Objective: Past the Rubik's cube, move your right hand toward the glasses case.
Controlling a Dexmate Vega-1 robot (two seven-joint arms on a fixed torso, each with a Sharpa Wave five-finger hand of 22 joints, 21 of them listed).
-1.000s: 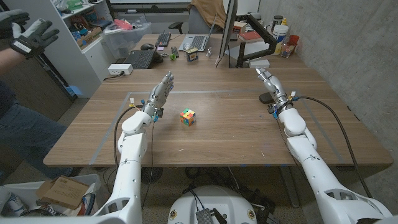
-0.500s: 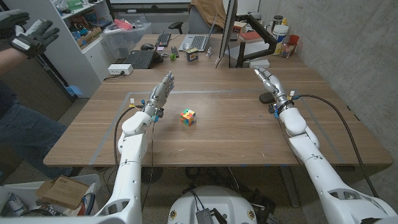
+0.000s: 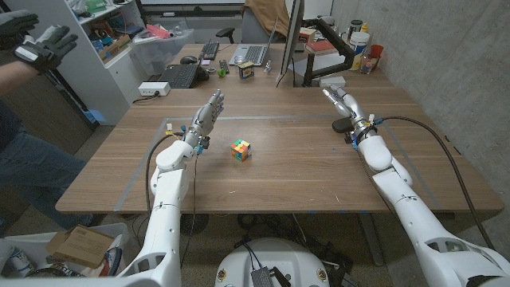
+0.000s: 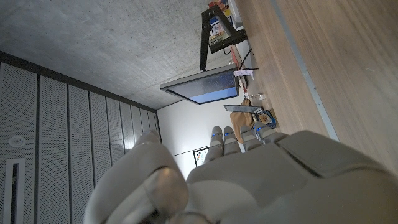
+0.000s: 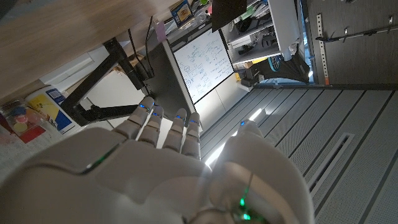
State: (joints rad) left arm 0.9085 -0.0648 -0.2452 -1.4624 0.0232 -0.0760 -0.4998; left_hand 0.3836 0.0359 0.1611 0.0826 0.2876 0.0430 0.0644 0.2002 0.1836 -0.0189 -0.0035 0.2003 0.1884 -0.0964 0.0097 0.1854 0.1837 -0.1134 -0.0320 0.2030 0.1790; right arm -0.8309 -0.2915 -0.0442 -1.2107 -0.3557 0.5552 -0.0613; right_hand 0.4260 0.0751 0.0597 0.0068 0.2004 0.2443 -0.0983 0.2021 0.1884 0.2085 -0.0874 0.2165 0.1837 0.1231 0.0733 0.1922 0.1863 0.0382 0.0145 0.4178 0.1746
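Note:
A Rubik's cube [image 3: 241,149] sits near the middle of the wooden table [image 3: 279,179]. A dark glasses case [image 3: 343,125] lies at the right side of the table. My right hand [image 3: 341,104] hovers just beyond the case, its fingers straight and apart and reaching away from me; it holds nothing. The right wrist view looks along the palm of this hand [image 5: 161,168]. Left of the cube, my left hand [image 3: 205,121] stands with its fingers stretched out and nothing in it. Its palm [image 4: 249,180] shows in the left wrist view.
A monitor [image 3: 290,40], a laptop [image 3: 250,54], a keyboard [image 3: 180,76], a small cube [image 3: 245,72] and several bottles [image 3: 362,40] stand at the table's far side. A person's gloved hands [image 3: 36,44] are raised at the upper left. A black cable [image 3: 430,151] trails along my right arm.
My right hand has drifted slightly to the left and away from me, above the glasses case. The left hand and the cube have not moved.

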